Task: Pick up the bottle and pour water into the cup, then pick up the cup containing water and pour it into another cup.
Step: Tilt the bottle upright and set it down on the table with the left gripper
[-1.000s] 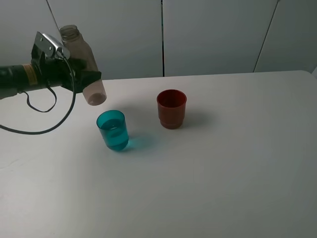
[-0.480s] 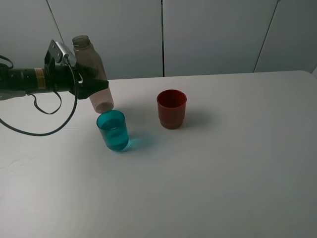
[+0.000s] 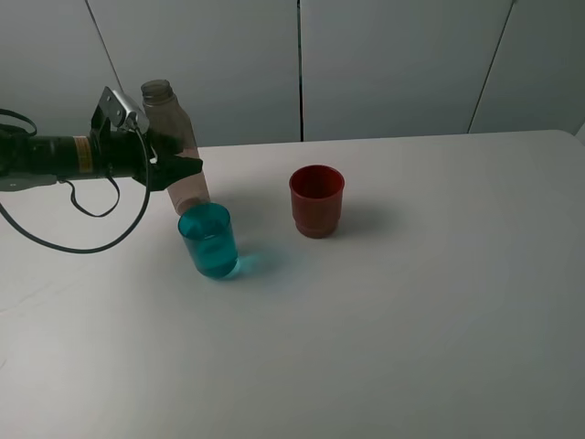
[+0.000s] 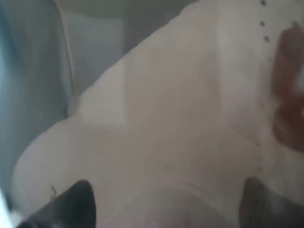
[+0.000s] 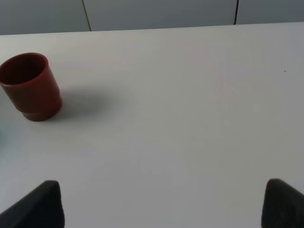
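My left gripper point(image 3: 169, 166) is shut on the smoky grey-brown bottle point(image 3: 172, 128), which stands almost upright with its neck up, its base low just behind the teal cup point(image 3: 208, 240). The teal cup holds some water and stands on the white table point(image 3: 411, 320). The dark red cup point(image 3: 316, 200) stands to its right. In the left wrist view the bottle point(image 4: 166, 133) fills the frame between the fingers point(image 4: 71, 206), with the red cup point(image 4: 287, 95) blurred behind it. My right gripper point(image 5: 161, 209) is open and empty over the table; the red cup point(image 5: 31, 85) shows in its view.
A black cable point(image 3: 73, 240) hangs from the left arm down to the table on the left. Grey wall panels point(image 3: 384, 64) stand behind the table's back edge.
My left gripper has moved right and down with the bottle. The bottle has turned from tilted to nearly upright, and its base now sits close behind the teal cup.
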Available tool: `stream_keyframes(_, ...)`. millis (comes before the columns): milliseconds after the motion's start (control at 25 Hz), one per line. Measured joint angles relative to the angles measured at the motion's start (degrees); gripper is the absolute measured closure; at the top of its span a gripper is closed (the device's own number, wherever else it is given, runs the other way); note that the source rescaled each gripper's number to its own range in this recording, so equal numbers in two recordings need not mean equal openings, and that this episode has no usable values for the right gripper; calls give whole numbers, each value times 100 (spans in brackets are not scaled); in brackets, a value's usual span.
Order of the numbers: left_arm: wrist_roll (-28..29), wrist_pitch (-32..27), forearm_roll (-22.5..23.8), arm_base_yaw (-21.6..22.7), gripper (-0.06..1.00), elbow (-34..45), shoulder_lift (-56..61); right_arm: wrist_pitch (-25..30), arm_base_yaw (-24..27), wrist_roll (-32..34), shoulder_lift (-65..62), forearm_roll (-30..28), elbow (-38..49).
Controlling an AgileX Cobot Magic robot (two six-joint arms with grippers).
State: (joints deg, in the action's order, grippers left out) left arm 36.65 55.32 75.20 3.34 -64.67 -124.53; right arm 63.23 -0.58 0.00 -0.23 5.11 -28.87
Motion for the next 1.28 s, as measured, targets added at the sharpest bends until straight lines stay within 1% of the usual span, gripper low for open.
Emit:
stream_keyframes(160,-460,12,-41,0,94,0,-36,0,0,0,0,0,0)
stream_keyframes(280,-626,12,-41,0,94,0,-36,0,0,0,0,0,0)
stream_keyframes(360,-649,12,-41,0,94,0,-36,0,0,0,0,0,0)
stream_keyframes(600,-606,68,-240,0,94,-8,-172,0,0,0,0,0,0)
stream_keyframes(1080,-584,143,-294,0,94,-12,-200,0,0,0,0,0,0)
stream_keyframes(1120,-584,143,-294,0,92,-12,-200,0,0,0,0,0,0)
stream_keyframes(1160,-584,143,-294,0,86,-12,-200,0,0,0,0,0,0)
stream_keyframes(1200,-561,143,-294,0,69,-12,-200,0,0,0,0,0,0)
stream_keyframes(1280,-534,189,-306,0,29,-12,-200,0,0,0,0,0,0)
